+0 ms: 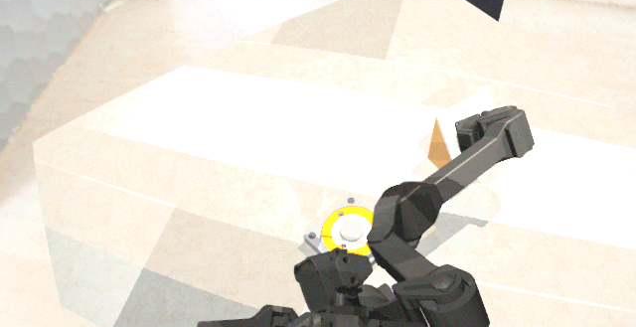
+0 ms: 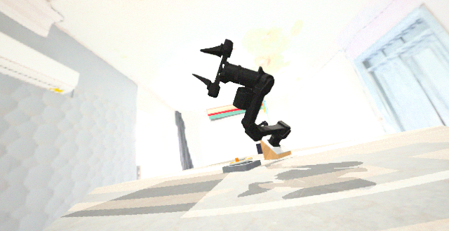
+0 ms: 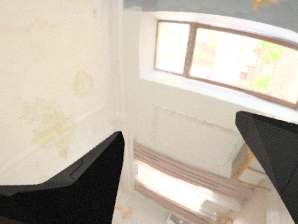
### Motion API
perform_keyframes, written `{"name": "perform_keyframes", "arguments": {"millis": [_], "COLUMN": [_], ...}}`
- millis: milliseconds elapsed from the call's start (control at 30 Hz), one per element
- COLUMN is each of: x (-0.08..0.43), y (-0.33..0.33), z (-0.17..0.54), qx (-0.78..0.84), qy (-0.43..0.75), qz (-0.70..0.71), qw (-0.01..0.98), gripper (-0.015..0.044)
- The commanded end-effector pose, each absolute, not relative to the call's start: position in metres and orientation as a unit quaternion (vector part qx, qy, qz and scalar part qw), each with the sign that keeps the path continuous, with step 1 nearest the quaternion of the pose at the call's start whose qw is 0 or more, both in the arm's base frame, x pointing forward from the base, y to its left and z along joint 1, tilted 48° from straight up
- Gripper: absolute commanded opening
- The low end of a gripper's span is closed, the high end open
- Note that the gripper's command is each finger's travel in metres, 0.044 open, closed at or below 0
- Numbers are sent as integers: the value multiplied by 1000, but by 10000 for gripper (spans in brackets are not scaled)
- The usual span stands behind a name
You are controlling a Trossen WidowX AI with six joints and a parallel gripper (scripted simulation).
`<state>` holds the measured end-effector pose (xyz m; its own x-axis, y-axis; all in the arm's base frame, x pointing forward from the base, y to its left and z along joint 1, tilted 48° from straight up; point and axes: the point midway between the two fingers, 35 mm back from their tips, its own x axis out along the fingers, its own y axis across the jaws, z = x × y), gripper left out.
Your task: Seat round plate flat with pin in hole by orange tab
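A round yellow plate lies on a small grey square base with a pale post through its centre; being round, it has no long axis, and its orange tab shows only as a tiny raised speck in the exterior view, too small to tell which way it points. Whether the plate sits tilted or flat cannot be told either. The base rests on a pale table patterned with beige, white and grey bands. Around it is a bright room: a grey quilted wall at the left, a striped picture on the far wall, and a light blue door at the right. The wrist view looks out at a cream wall and a wide window. The black arm rises from an orange wedge mount and bends back over itself. Its gripper is raised high, well above the plate and well apart from it, with the plate far below and slightly to the side the arm stands on. The two pointed fingers are spread almost fully apart, aimed away from the table, with nothing between them.
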<state>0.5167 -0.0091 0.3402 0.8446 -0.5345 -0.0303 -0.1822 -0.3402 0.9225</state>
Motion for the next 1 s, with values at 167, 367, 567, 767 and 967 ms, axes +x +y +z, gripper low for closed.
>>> {"name": "perform_keyframes", "arguments": {"millis": [167,367,567,767,967], "x": [474,404,328,207,123], "y": [43,92,111,84,27], "z": [428,514,579,650,679], "qx": [864,895,910,906,870], "qy": [-239,-218,-198,-163,-126], "qz": [-27,118,241,384,468], "qw": [442,369,274,72,-90], "gripper": [242,85,0,0,0]}}
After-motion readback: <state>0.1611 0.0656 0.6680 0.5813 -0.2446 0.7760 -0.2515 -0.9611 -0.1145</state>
